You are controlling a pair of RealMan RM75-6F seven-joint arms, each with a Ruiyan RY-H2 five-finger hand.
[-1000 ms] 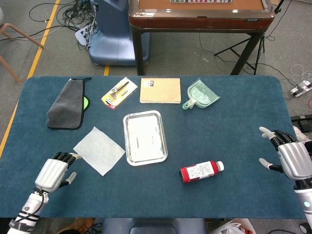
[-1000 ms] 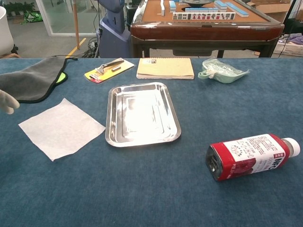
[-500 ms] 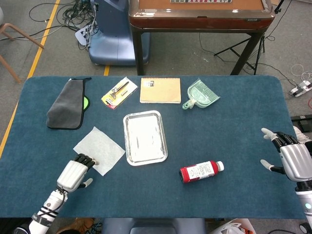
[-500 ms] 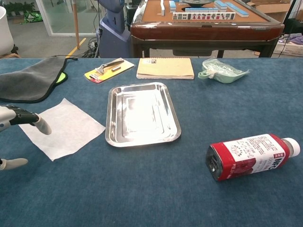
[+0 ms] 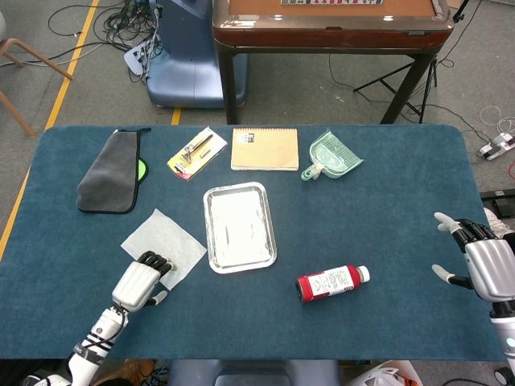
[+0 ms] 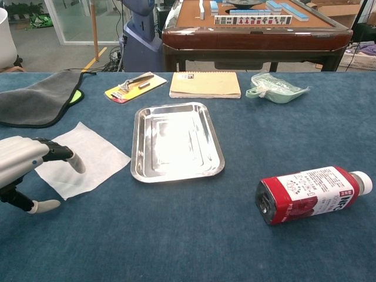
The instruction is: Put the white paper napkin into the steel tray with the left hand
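The white paper napkin point(image 5: 168, 239) point(image 6: 94, 154) lies flat on the blue table, just left of the steel tray point(image 5: 238, 226) point(image 6: 176, 141), which holds nothing. My left hand point(image 5: 142, 281) point(image 6: 26, 164) hovers over the napkin's near corner with its fingers point(image 6: 69, 160) bent down over the paper and the thumb held apart below; nothing is held in it. My right hand point(image 5: 485, 261) stays at the table's far right edge, fingers spread, holding nothing. It does not show in the chest view.
A red bottle point(image 5: 331, 281) point(image 6: 311, 194) lies on its side right of the tray. Along the back are a grey cloth point(image 5: 111, 171), a yellow card with a tool point(image 5: 196, 152), a notebook point(image 5: 265, 149) and a green dustpan point(image 5: 331, 156).
My left hand has moved right and down, from beside the napkin's left corner to over its near corner. The right hand has barely moved. The napkin has not moved.
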